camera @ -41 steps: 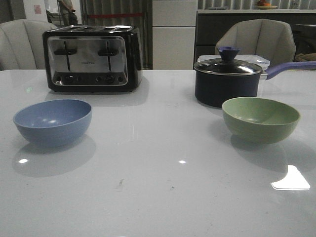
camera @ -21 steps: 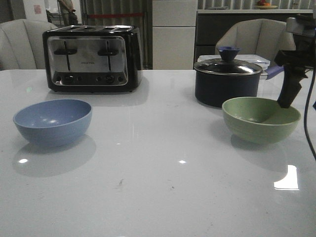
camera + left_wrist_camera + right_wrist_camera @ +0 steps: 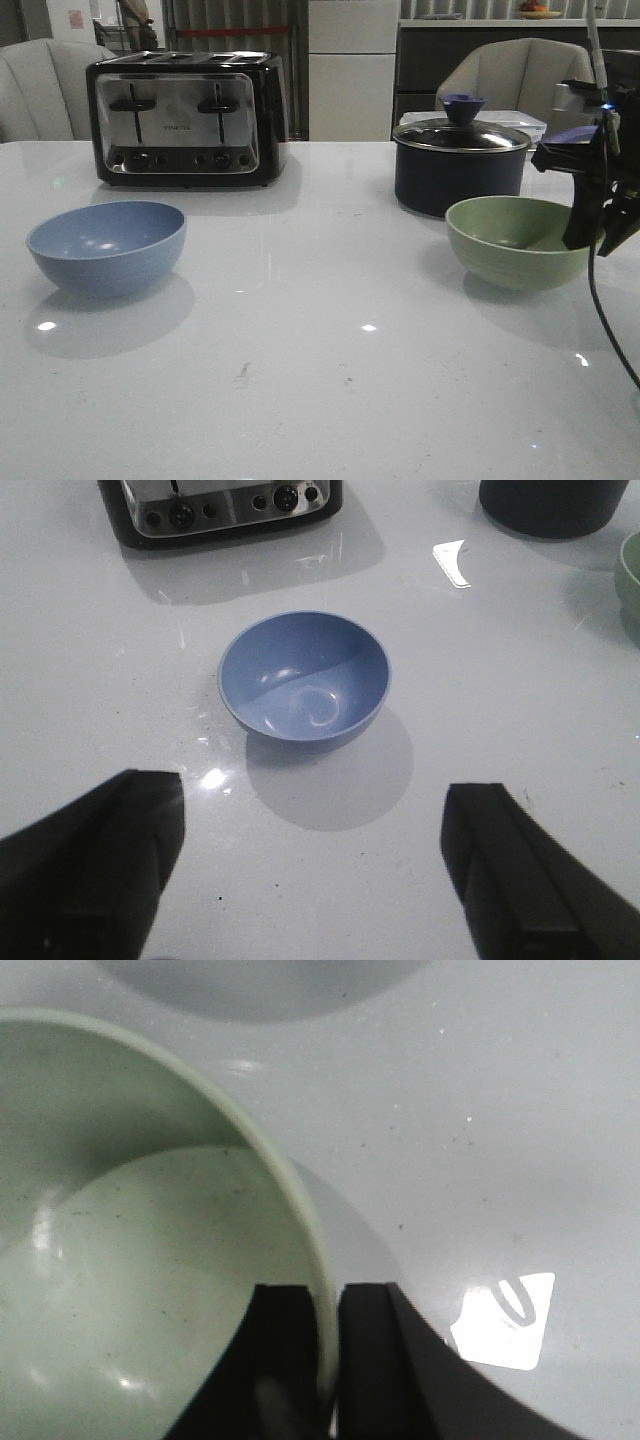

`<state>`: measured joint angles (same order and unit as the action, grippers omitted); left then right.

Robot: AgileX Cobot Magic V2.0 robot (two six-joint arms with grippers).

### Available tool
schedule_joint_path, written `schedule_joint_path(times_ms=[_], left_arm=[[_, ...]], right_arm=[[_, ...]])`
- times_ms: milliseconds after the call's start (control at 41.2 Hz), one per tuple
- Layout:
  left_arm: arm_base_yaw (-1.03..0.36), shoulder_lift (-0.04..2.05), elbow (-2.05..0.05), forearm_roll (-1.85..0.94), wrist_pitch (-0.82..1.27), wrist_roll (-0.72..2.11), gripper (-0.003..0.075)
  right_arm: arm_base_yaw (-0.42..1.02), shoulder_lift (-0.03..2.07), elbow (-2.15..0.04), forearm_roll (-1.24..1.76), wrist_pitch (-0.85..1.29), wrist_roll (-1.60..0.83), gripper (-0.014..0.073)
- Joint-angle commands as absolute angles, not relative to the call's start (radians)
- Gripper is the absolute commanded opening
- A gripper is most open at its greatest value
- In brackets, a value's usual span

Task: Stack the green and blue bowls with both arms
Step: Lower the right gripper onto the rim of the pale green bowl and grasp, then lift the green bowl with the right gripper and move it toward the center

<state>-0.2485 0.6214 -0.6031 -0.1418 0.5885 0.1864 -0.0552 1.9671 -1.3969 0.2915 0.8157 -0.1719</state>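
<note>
The pale green bowl [image 3: 515, 243] stands on the right side of the white table. My right gripper [image 3: 590, 238] is shut on its right rim, one finger inside and one outside, as the right wrist view shows on the green bowl [image 3: 150, 1260] with the gripper [image 3: 325, 1360]. The dusty blue bowl [image 3: 107, 246] rests upright and empty on the left of the table. In the left wrist view the blue bowl [image 3: 304, 678] lies ahead of my left gripper [image 3: 315, 865], which hangs open above the table with nothing between its fingers. The left arm is out of the front view.
A black and chrome toaster [image 3: 186, 118] stands at the back left. A dark navy saucepan [image 3: 460, 165] with a glass lid sits just behind the green bowl, its handle pointing right. Chairs stand behind the table [image 3: 320, 380].
The right arm has come in from the right and lowered onto the green bowl's right rim, closing on it. The green bowl has shifted slightly left. The blue bowl has not moved.
</note>
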Motion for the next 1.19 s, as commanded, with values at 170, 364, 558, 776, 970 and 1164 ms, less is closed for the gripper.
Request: schedule_joint_path(times_ms=[170,364,558,776,970,1164], left_arm=[[-0.257,0.628,-0.631,-0.147,0.512,0.188,0.0580],[-0.257,0.628,-0.631,-0.147,0.512,0.188,0.0580],[-0.257,0.628,-0.631,-0.147,0.512,0.188,0.0580],[-0.257,0.628,-0.631,-0.147,0.512,0.188,0.0580],[-0.257,0.628,-0.631,-0.147,0.512,0.188,0.0580],[-0.257,0.628,-0.631,-0.147,0.512,0.188,0.0580]], right_arm=[[-0.051,1.857,-1.432,0.315,0.829,-0.195,0.0067],[0.044,1.745,-1.430,0.315,0.878,-0.232,0.0066],[0.228,1.689,-1.363,0.299,0.863,-0.240,0.0066],[0.404,1.727,-1.283,0.299,0.778,-0.239,0.0066],[0.479,1.784,-1.275,0.300,0.715,-0.238,0.0070],[0.483,1.834,-1.275,0.303,0.686,-0.238,0.0084]])
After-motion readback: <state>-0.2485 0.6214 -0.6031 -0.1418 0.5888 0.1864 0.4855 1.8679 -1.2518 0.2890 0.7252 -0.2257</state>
